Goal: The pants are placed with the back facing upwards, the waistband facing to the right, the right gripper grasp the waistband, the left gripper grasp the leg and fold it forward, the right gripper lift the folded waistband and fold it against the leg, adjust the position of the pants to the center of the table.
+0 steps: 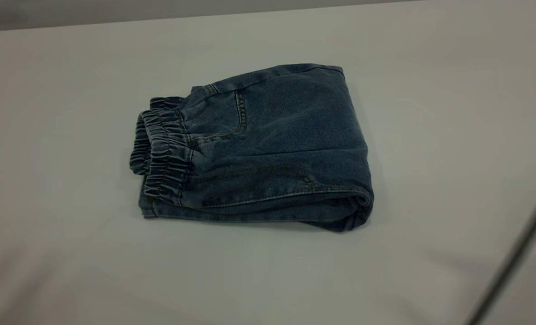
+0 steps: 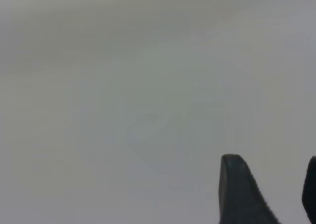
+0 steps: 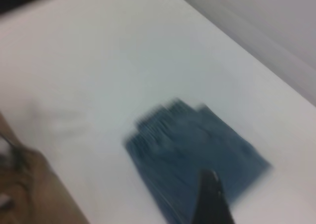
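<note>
The dark blue denim pants [image 1: 268, 144] lie folded into a compact block near the middle of the grey table [image 1: 69, 81]. Their elastic waistband [image 1: 164, 149] is on top at the left, and the fold edge is at the right. Neither gripper appears in the exterior view. My left gripper [image 2: 271, 184] is raised part open, facing a plain pale surface, with nothing between its fingers [image 2: 237, 189]. My right gripper [image 3: 261, 204] is up above the table, looking down on the pants [image 3: 197, 150]. Only one of its fingers [image 3: 210, 199] shows, with nothing beside it or held.
A blurred dark bar [image 1: 511, 266] crosses the exterior view's lower right corner. In the right wrist view a brown surface [image 3: 29, 194] lies beyond the table's edge, and a pale wall [image 3: 276, 21] runs along the other side.
</note>
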